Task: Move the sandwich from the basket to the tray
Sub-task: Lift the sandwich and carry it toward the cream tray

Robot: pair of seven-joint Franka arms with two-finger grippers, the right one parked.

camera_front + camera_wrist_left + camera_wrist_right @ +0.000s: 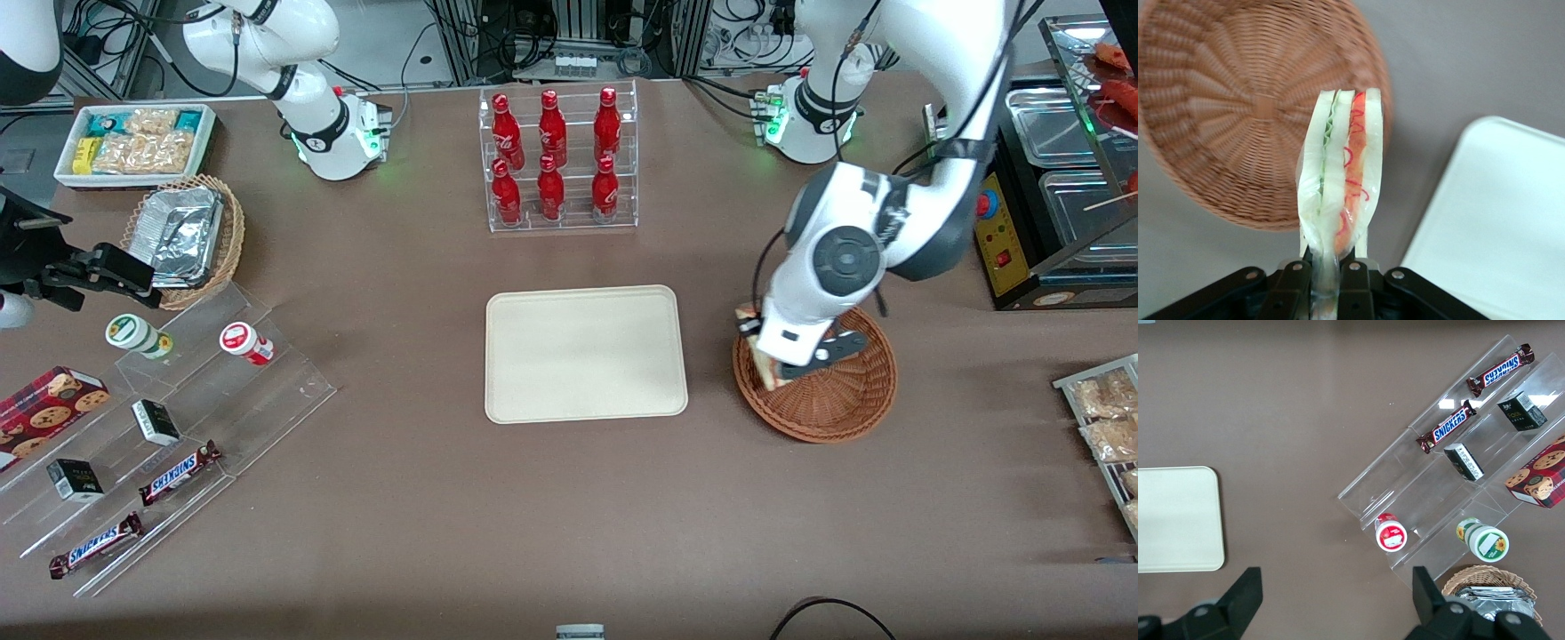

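Brown cloth covers the whole table, and everything sits on it. Largest of the task items is the cream tray, lying flat near the middle of the table with nothing on it. Beside it, toward the working arm's end, sits the round reddish-brown wicker basket, slightly narrower than the tray and apart from it. The left arm reaches down over the basket's tray-side rim, and its gripper hangs there above the wicker. In the wrist view the gripper has its jaws clamped on the wrapped edge of the sandwich, which stands on end between them: pale bread slices with a green layer and a red one. The sandwich is lifted clear of the basket floor; seen from the wrist, the basket lies below it and the tray just beside. Farther from the front camera than the tray stands a clear rack of red bottles.
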